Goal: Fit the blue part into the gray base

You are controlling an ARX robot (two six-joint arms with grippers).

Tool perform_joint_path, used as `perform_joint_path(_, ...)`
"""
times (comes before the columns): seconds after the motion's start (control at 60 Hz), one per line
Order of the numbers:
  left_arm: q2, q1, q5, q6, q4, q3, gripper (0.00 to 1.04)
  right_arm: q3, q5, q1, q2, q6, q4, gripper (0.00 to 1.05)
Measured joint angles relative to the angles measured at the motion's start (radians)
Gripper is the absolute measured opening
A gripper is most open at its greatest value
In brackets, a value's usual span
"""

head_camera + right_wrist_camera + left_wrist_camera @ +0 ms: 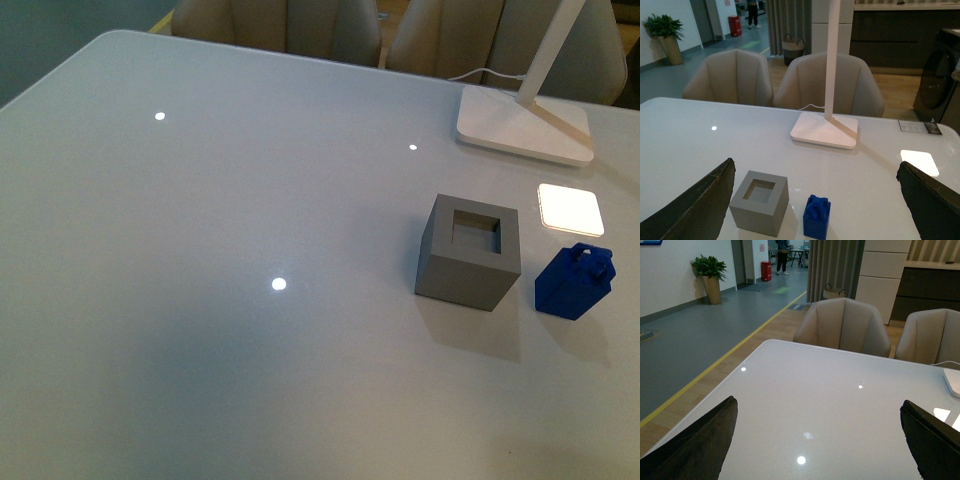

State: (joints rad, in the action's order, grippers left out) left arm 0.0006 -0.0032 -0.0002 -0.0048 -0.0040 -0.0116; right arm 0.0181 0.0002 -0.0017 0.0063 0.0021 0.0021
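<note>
1. Right end effector [815, 165]: dark fingers [692, 207] spread wide, gripping nothing.
2. Left end effector [818, 405]: likewise wide apart and empty; bare table [200, 200] shows between its fingers.
3. Blue part [573, 282]: upright on the table, knobbly top uppermost. It is ahead of the right end effector, between its two fingers and touching neither. Front view: at 3 o'clock of the gray base [468, 252], just beside it with a narrow gap.
4. Gray base: cube, square hole facing up, at 3 o'clock from the table's middle. It is also ahead of the right end effector, clear of its fingers.
5. White lamp foot [522, 125]: at 1 o'clock of the gray base, farther off. A bright light patch [571, 209] lies between it and the blue part.
6. Beige chairs [727, 75]: beyond the far table edge.
</note>
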Motion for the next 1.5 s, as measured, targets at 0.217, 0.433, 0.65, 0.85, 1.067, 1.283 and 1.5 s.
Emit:
perform_joint_path(0.217, 0.000, 0.000, 0.000, 0.000, 0.000, 0.000, 0.97, 0.000, 0.000, 0.000, 0.000, 0.000, 0.000, 0.96)
perform_joint_path(0.433, 0.000, 0.000, 0.000, 0.000, 0.000, 0.000, 0.97, 0.000, 0.000, 0.000, 0.000, 0.000, 0.000, 0.96)
perform_joint_path(0.65, 0.000, 0.000, 0.000, 0.000, 0.000, 0.000, 0.97, 0.000, 0.000, 0.000, 0.000, 0.000, 0.000, 0.96)
perform_joint_path(0.85, 0.000, 0.000, 0.000, 0.000, 0.000, 0.000, 0.97, 0.000, 0.000, 0.000, 0.000, 0.000, 0.000, 0.96)
perform_joint_path(1.067, 0.000, 0.000, 0.000, 0.000, 0.000, 0.000, 0.97, 0.161, 0.172, 0.005, 0.285, 0.032, -0.296, 0.96)
perform_joint_path(1.283, 0.000, 0.000, 0.000, 0.000, 0.000, 0.000, 0.97, 0.371, -0.018, -0.183, 0.797, -0.021, -0.147, 0.96)
perform_joint_path(1.5, 0.000, 0.000, 0.000, 0.000, 0.000, 0.000, 0.97, 0.603, -0.040, -0.196, 1.406, -0.027, -0.038, 0.96)
